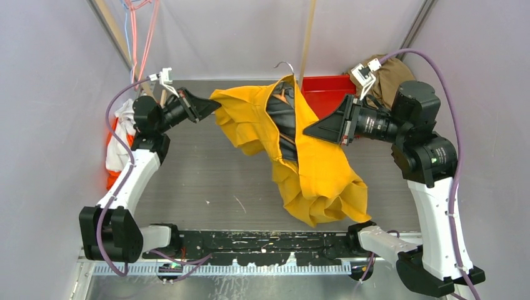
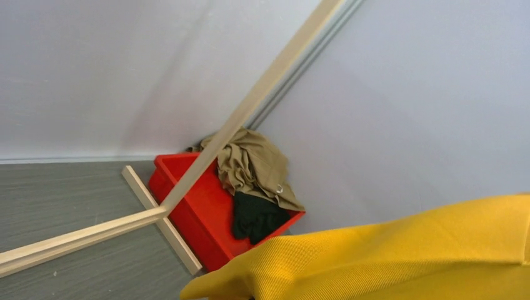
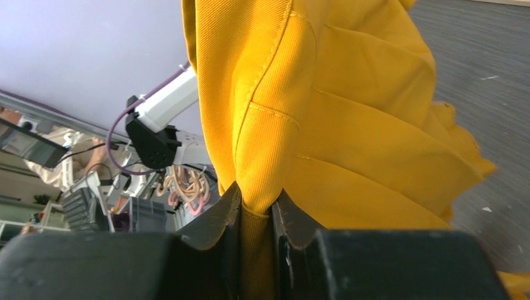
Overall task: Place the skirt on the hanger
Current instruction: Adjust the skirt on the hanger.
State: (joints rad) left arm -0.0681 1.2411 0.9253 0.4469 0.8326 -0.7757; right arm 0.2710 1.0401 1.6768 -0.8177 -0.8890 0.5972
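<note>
1. Skirt [image 1: 312, 169], mustard yellow, hangs bunched between the 2 arms above the middle of the counter [image 1: 206, 175]. Its lower folds droop toward the near edge, and a dark panel shows down its centre.
2. Top view only: a thin wire hanger hook [image 1: 284, 64] sticks up at the skirt's far end. The rest of the hanger is partly hidden by cloth, so how far the skirt sits on it cannot be told.
3. Left jaws are closed. In the top view their tip meets the skirt's left edge, which is pulled out toward them. The left wrist view does not show the jaws, only yellow cloth [image 2: 406, 256] filling its lower right corner.
4. Right jaws are closed on the skirt. The top view shows only their black tip against the cloth's right side. The right wrist view shows the grip itself, a vertical fold [image 3: 350, 125] pinched between the 2 fingers [image 3: 219, 219].
5. Red bin [image 1: 325, 84] stands at the far right corner of the counter, with a tan cloth [image 1: 390, 78] heaped on it.
6. Left wrist view adds a dark cloth [image 2: 256, 219] under the tan one and a pale wooden rod [image 2: 262, 94] leaning across the bin.
7. A white and orange garment [image 1: 119, 144] lies at the left edge, seen in the top view alone.
</note>
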